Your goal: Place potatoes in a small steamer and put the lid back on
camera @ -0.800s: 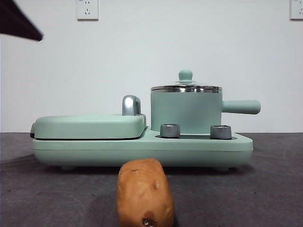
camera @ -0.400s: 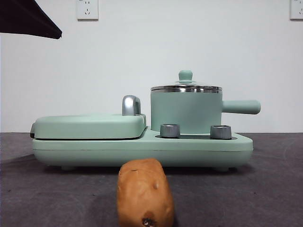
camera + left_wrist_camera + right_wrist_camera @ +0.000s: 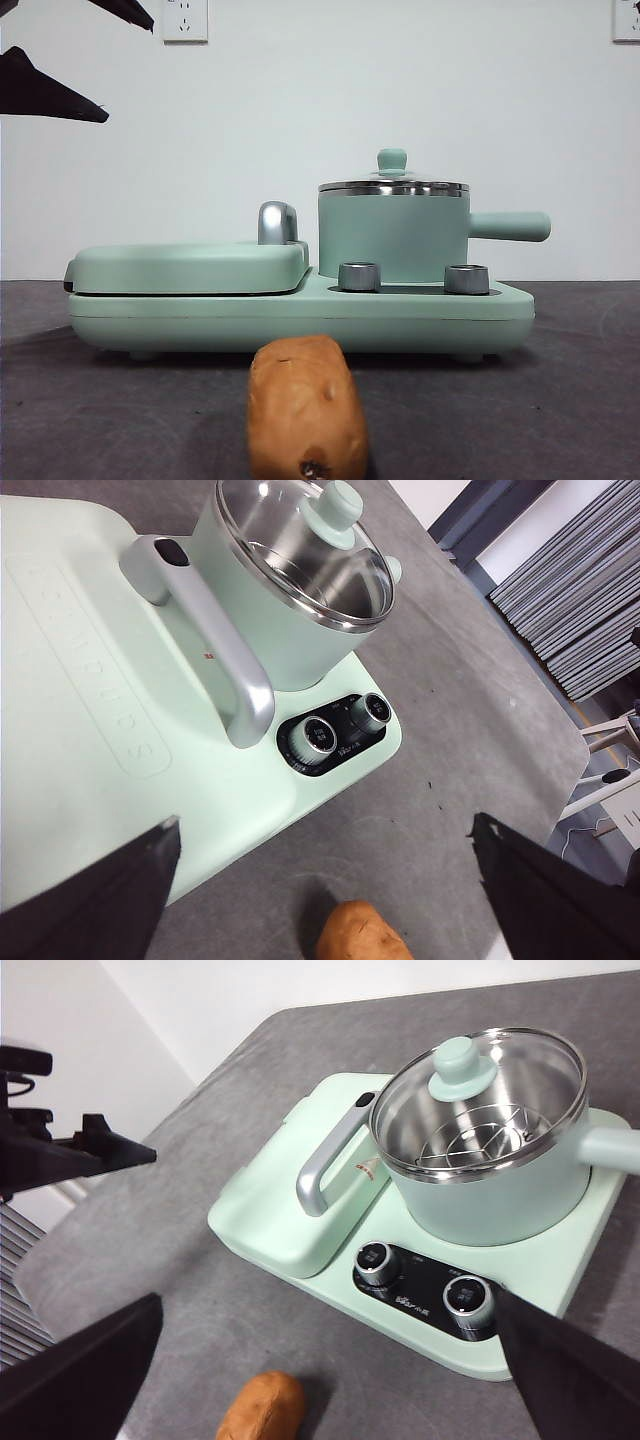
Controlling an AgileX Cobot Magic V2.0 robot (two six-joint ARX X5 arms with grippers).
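The orange-brown potato (image 3: 305,405) lies on the grey table in front of the appliance, dark spot toward the camera; it also shows in the left wrist view (image 3: 362,935) and the right wrist view (image 3: 262,1408). The mint-green steamer (image 3: 392,235) stands on the right of the appliance base, its side handle pointing right. The glass lid (image 3: 392,186) with its mint knob sits on it (image 3: 300,550) (image 3: 480,1100). My left gripper (image 3: 128,70) is open and empty, high at the left, above the griddle side (image 3: 328,825). My right gripper (image 3: 328,1300) is open and empty, high above the table.
The flat griddle cover (image 3: 190,265) with its chrome handle (image 3: 277,222) takes up the left of the appliance base (image 3: 300,315). Two dials (image 3: 359,276) (image 3: 466,279) sit in front of the steamer. The left arm (image 3: 70,1152) shows at the side of the right wrist view.
The black shape at the front view's top left has come further in, and now shows as two separate jaw tips. The potato, steamer and lid have not moved.
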